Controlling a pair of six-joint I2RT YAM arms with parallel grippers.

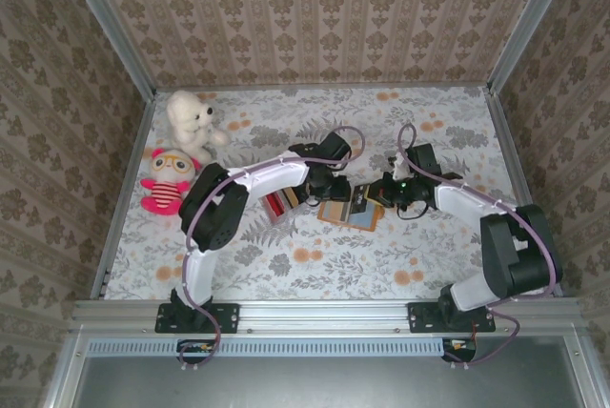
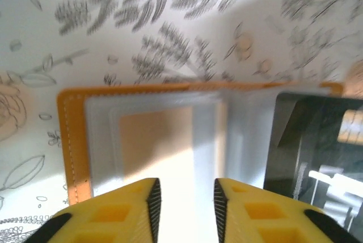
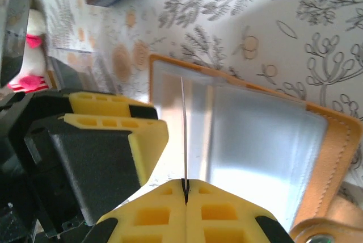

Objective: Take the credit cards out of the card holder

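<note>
Card holder (image 3: 334,152) open; right gripper (image 3: 185,186) pinches dark card (image 2: 306,135) (edge-on).

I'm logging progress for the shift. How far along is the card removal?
Done: a red card stands in a small tray left of the card holder. In hand: the right fingers are shut on a thin sheet standing edge-on over the holder, probably a dark card; the left fingers hang open over the clear pockets. Left: putting that piece down; the pockets in view look empty.
</note>
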